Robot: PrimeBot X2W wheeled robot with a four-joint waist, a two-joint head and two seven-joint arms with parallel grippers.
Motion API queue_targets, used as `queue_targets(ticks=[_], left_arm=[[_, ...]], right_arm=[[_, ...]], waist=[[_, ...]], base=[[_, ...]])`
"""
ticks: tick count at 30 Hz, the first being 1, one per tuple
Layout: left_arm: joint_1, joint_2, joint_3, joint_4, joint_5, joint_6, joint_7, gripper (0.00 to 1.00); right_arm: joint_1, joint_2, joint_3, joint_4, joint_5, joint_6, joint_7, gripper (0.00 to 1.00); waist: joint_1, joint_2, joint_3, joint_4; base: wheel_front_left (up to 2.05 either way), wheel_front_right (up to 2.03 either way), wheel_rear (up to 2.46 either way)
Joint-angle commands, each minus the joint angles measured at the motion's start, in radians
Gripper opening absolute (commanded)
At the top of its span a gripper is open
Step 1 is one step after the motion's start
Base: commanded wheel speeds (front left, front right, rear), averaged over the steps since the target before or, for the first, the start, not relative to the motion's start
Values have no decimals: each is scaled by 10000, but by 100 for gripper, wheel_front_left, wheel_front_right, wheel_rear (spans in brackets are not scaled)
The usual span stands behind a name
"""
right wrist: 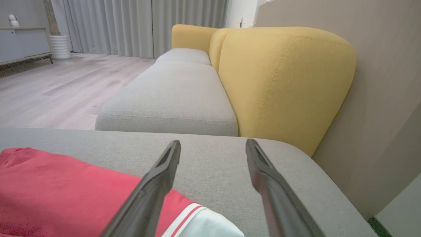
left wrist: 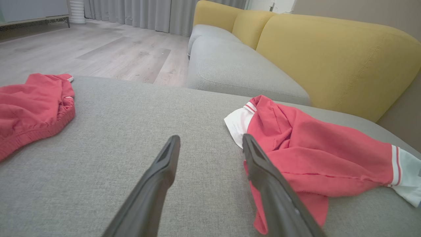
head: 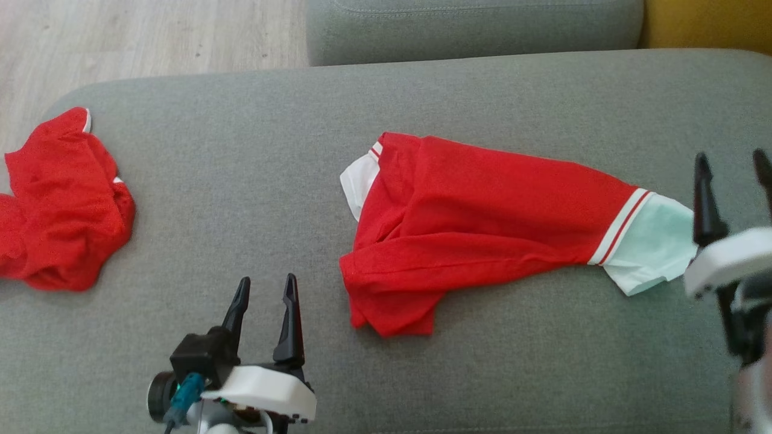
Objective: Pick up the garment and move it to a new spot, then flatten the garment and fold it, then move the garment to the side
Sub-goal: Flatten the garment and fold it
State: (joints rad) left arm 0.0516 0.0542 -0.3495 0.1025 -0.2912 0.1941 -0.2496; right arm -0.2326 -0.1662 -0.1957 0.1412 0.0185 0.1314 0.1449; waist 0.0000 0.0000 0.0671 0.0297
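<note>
On the grey sofa seat (head: 241,150), the red garment (head: 482,223) lies rumpled mid-cushion.
The left fingers (head: 289,319) and right fingers (head: 704,205) both stand spread wide, holding nothing. The right pair sits just beside its pale hem end. A second red piece (head: 60,199) lies crumpled at the left edge.

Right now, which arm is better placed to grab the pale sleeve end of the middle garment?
Right. The right gripper stands open just beside the pale sleeve end; the left gripper, also open, sits off the opposite end of the garment.
</note>
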Motion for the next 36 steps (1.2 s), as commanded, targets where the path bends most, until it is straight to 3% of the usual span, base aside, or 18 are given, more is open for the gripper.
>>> queue_targets(ticks=[1, 6, 9, 13, 31, 36], left_arm=[[-300, -39, 303, -270, 109, -10, -122, 100], [-226, -39, 342, -250, 128, -36, -122, 100], [-151, -39, 407, -215, 169, -87, -122, 100], [-40, -39, 493, -150, 293, -165, -122, 100], [299, -40, 749, 51, 547, -419, -122, 100], [-79, -40, 267, 318, 285, -534, -122, 100]], right_arm=[[298, 86, 320, -496, -105, -7, -477, 100], [1139, 318, 546, -688, -403, -7, -1664, 100], [1894, 563, 590, -303, -762, -7, -2955, 100], [2391, 839, 428, 317, -895, -7, -3855, 100], [3449, 1157, 288, 133, -629, -7, -4065, 100], [3406, 1158, 346, 49, -617, -7, -4065, 100]], waist=[[0, 0, -25, 29], [0, 0, -95, 92], [0, 0, -153, 123], [0, 0, -266, 125], [0, 0, -521, 62], [0, 0, -486, -16]], base=[[0, 0, 0], [0, 0, 0], [0, 0, 0], [0, 0, 0], [0, 0, 0], [0, 0, 0]])
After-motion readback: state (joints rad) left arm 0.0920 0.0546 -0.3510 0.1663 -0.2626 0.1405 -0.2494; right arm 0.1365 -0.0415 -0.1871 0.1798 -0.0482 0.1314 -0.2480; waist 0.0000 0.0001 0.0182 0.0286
